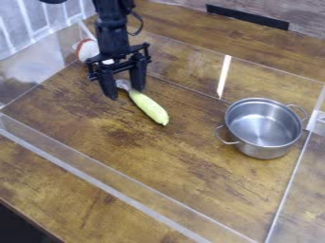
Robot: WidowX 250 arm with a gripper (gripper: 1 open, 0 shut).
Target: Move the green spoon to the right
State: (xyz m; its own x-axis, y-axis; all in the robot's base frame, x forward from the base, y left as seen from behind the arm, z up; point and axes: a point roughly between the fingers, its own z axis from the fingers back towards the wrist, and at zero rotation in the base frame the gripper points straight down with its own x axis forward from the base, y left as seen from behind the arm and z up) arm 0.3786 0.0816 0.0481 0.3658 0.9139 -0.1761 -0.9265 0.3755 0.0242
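- desk (140, 180): dark wood planks, takes up most of the view. Nearest part is bare.
- clear acrylic walls (89, 176) box in the work area; near edge runs diagonally across the lower frame, another panel stands up at the right side.
- steel pot (263, 126): right of centre, upright, nothing visible inside, side handles showing. Well apart from the spoon and the arm.
- green spoon (148, 106): lies flat on the desk left of centre, inside the clear walls. Thick yellow-green handle points down-right toward the pot; bowl end points up-left toward the hand. Bowl itself is too small and dark to make out clearly.
- hand (120, 91): black, pointing straight down, at the spoon's upper end. Fingers spread wide, one on each side, the spoon's bowl end between them. Not gripping the spoon. Fingertips sit low near the desk surface; can't tell if they touch it, or if the right finger touches the spoon tip.
- arm (112, 24): black, rises straight up from the hand and out of the top of the frame.
- white and red object (87, 49): behind the arm at upper left, partly hidden by it.
- thin clear upright strip (225, 71) stands behind the pot, catching light.
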